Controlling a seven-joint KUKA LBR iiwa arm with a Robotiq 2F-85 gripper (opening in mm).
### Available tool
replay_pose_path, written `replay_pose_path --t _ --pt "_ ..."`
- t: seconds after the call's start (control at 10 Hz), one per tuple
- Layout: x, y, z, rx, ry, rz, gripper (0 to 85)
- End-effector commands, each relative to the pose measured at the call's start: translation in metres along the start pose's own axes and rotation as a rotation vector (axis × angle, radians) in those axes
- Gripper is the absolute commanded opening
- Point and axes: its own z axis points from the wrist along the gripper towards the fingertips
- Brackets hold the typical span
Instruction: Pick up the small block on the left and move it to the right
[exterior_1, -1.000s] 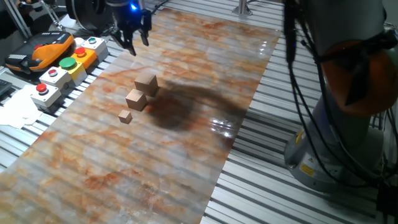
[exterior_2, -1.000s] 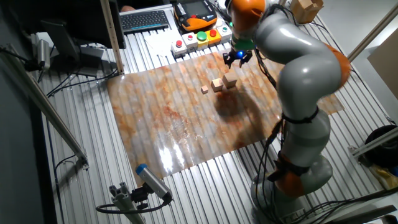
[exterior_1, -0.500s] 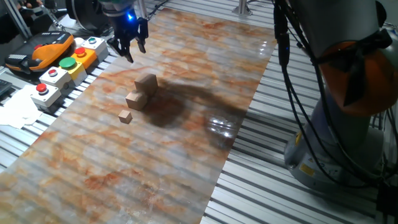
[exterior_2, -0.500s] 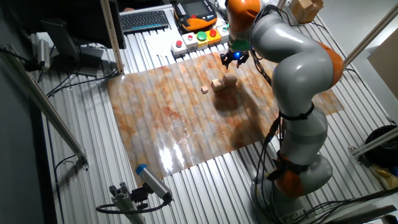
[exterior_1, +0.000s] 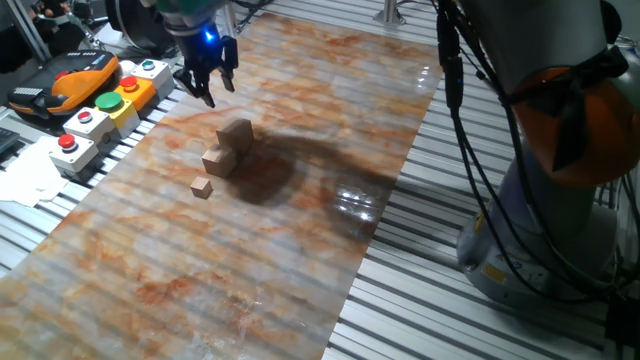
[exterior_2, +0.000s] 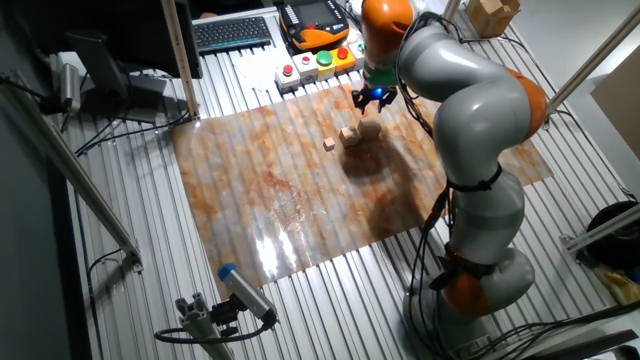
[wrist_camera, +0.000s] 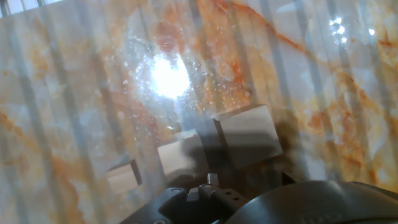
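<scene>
Three light-tan wooden cubes lie in a row on the marbled mat (exterior_1: 300, 250). The small block (exterior_1: 236, 135) is the largest of them and touches the medium cube (exterior_1: 218, 160); the tiny cube (exterior_1: 202, 187) lies apart. My gripper (exterior_1: 207, 88) hangs open and empty above the mat, just beyond the small block and off to the side of the button box. The other fixed view shows the gripper (exterior_2: 367, 97) above the small block (exterior_2: 370, 128). In the hand view the small block (wrist_camera: 249, 134), medium cube (wrist_camera: 180, 155) and tiny cube (wrist_camera: 123, 175) lie below; my fingertips show at the bottom.
A yellow button box (exterior_1: 105, 105) with red and green buttons and an orange pendant (exterior_1: 65, 80) sit beside the mat near the gripper. The arm's base (exterior_1: 560, 170) and cables stand at the right. A keyboard (exterior_2: 235, 32) lies at the far side.
The gripper has drifted a little toward the button box and slightly lower. The three cubes have not moved.
</scene>
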Motion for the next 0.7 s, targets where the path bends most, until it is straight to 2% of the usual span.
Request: replay_pose_path --t 0.0,0.1,0.2,0.3,0.4,0.6 --pt "0.0005 -0.0006 0.0037 0.013 -0.004 -0.011 51.0" --pt "0.0019 -0.0026 0.0116 0.001 -0.012 -0.008 51.0" --pt "0.0019 -0.0026 0.0116 -0.008 -0.017 -0.008 51.0" --pt "0.0019 -0.0026 0.0116 -0.024 -0.007 -0.001 51.0" --pt "0.0019 -0.0026 0.0116 -0.016 0.005 -0.004 51.0" --pt "0.0019 -0.0026 0.0116 -0.062 0.004 0.042 51.0"
